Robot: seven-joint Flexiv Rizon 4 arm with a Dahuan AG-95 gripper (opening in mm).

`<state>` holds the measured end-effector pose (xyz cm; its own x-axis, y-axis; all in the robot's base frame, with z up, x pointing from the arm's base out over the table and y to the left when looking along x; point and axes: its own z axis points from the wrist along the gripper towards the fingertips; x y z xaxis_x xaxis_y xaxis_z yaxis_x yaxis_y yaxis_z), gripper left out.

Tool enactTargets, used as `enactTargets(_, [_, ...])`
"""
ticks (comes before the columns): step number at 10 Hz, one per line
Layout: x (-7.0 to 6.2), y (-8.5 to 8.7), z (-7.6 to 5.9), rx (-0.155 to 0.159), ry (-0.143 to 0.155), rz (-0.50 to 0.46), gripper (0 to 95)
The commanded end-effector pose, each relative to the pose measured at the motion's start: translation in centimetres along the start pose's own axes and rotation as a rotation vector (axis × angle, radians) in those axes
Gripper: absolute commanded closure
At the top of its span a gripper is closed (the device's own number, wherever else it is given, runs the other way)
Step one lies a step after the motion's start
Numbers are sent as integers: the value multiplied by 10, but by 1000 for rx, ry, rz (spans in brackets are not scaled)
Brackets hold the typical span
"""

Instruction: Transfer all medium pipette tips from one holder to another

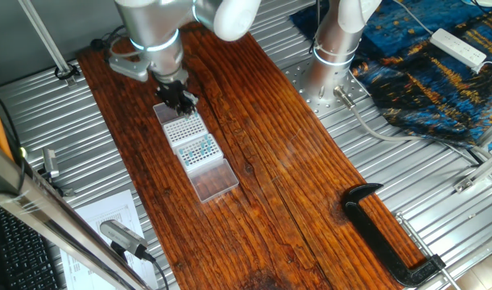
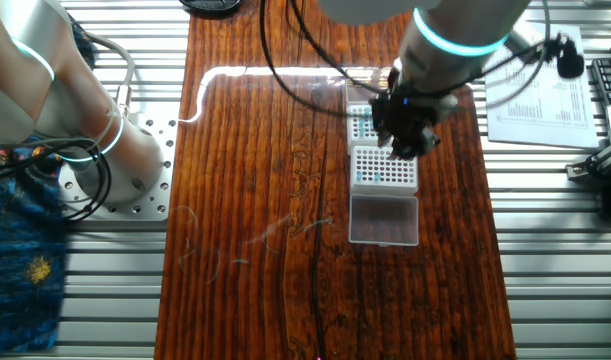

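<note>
Two white holders lie end to end on the wooden board. The nearer holder (image 1: 199, 149) (image 2: 385, 168) carries medium pipette tips (image 1: 201, 147) (image 2: 361, 178), seen as small teal dots over part of its grid. The farther holder (image 1: 179, 125) (image 2: 362, 121) shows mostly pale holes. My gripper (image 1: 178, 98) (image 2: 406, 137) points down, low over the far holder's end, and its black fingers hide that part. The fingers are too dark and small to show the gap between them or any tip held there.
A clear plastic lid (image 1: 214, 180) (image 2: 384, 219) lies flat against the teal holder's end. A black clamp (image 1: 386, 234) grips the board's edge. A second arm's base (image 1: 330, 60) (image 2: 105, 160) stands beside the board, and papers (image 2: 545, 95) lie on the other side.
</note>
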<state>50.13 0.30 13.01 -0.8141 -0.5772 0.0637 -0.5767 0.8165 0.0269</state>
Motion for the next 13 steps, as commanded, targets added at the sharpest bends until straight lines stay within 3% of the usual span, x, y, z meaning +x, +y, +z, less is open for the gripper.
enactTargets(1, [-11,12,3,-1,0,17,760])
enactTargets(3, [-20,24,13,-3,5,81,760])
enactTargets(6, [-15,26,33,-4,-2,79,760])
enactTargets(13, [-1,43,39,-16,-3,81,760])
